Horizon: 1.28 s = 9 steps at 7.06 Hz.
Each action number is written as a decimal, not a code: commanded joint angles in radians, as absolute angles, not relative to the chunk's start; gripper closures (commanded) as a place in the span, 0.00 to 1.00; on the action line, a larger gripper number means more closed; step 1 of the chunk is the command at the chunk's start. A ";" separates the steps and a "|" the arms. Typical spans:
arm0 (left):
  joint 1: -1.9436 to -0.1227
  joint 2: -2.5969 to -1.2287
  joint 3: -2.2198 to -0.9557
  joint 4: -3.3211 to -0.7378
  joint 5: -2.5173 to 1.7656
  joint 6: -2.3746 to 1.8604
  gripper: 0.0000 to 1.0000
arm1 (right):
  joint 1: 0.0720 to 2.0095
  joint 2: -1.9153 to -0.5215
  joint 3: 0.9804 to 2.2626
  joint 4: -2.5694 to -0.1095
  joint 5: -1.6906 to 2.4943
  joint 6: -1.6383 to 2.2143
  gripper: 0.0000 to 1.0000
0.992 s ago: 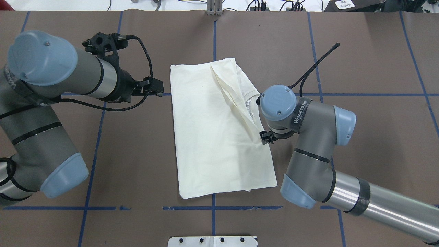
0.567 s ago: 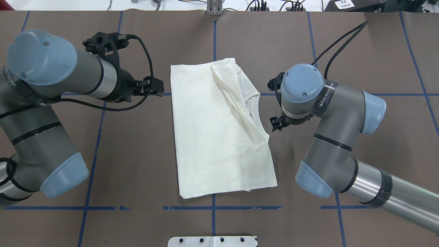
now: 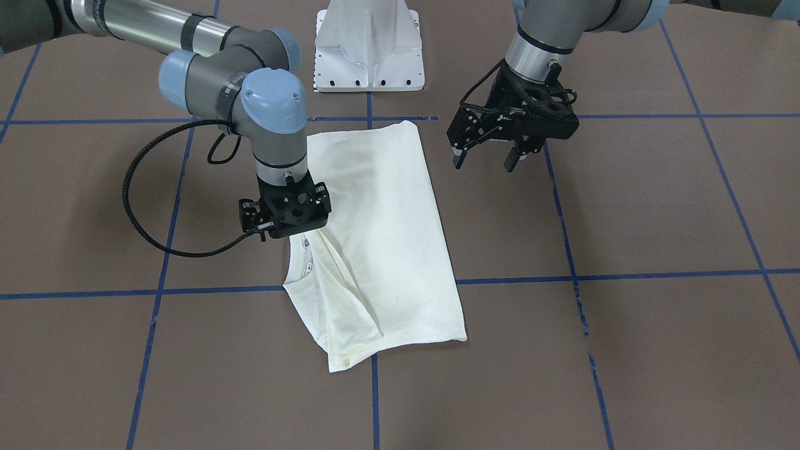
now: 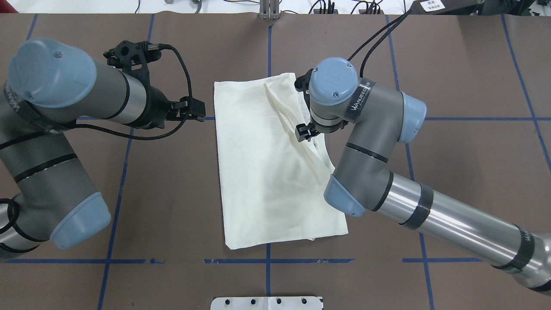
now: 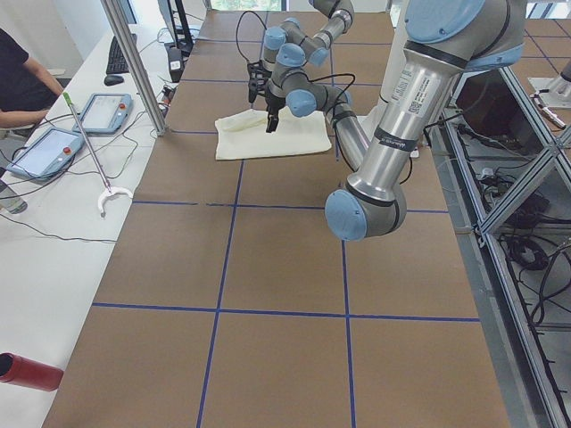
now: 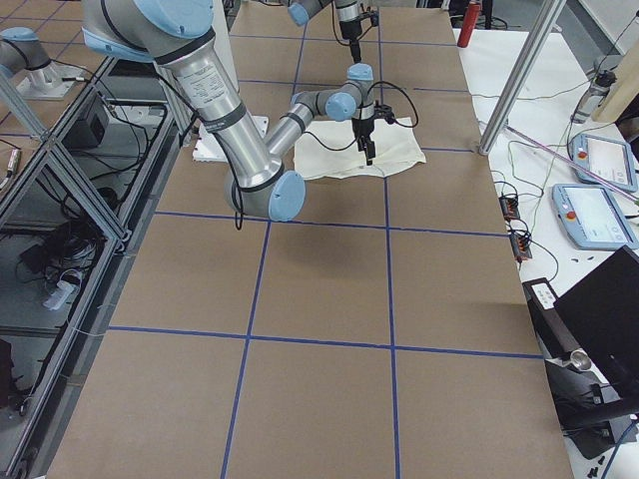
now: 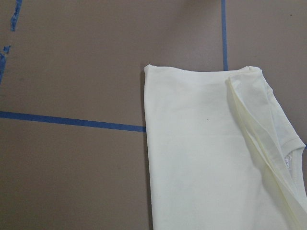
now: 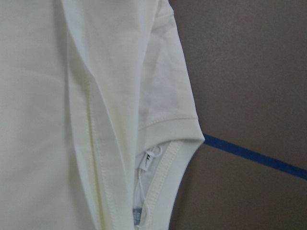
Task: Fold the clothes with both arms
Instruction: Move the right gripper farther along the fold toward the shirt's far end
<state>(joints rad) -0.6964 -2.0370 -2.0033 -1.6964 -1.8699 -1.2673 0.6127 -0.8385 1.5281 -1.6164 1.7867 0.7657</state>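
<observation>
One cream T-shirt (image 4: 267,172) lies plain side up at the centre of the brown, blue-taped tabletop (image 4: 172,193), folded to a soft oblong with one diagonal pleat and a ribbed collar (image 8: 165,172) showing at its edge. Two black claws attend it: the left claw (image 3: 485,160) hangs wide open and empty beside the cloth; the right claw (image 3: 284,219) stands over the collar, also wide open and empty

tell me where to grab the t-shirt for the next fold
Probably the raised fold ridge beside the neckline, pinched from above on the robot's right side: it stands off the flat layers of the T-shirt, and the right pincer hangs just over it.
</observation>
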 commanded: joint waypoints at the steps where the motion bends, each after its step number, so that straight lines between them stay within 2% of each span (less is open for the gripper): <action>1: -0.696 -2.033 -2.003 -1.697 -1.870 -1.266 0.00 | 0.611 -0.775 1.438 -1.585 1.790 0.762 0.00; 9: -0.696 -2.034 -2.002 -1.698 -1.870 -1.266 0.00 | 0.580 -0.778 1.361 -1.604 1.799 0.769 0.00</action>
<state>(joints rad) -0.6964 -2.0330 -2.0020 -1.6981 -1.8699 -1.2653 0.5792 -0.7758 1.3686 -1.5979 1.8005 0.7679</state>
